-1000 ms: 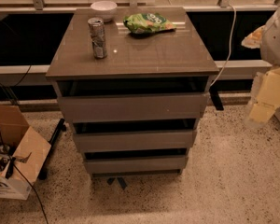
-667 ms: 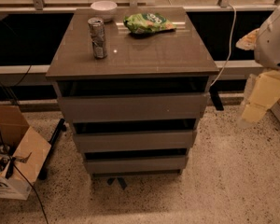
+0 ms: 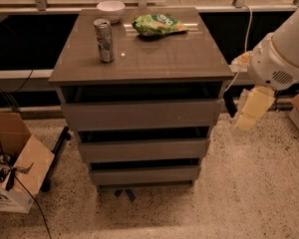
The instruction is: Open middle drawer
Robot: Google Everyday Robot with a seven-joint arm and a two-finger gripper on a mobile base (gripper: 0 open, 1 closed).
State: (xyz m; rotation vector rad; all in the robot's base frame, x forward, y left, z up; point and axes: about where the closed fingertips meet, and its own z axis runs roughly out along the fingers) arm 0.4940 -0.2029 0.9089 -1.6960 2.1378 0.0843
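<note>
Middle drawer point(image 3: 143, 150), rigid and handleless, probably wants hooking behind its top edge; gripper point(image 3: 246, 114) hangs well right, fully open.

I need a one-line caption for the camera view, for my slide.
The gripper hangs right of the cabinet, apart from the middle drawer; can, bowl and snack bag sit on top.

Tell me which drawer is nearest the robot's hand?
The top drawer, the widest. The gripper hangs beside its front; the middle drawer and bottom drawer sit lower.
</note>
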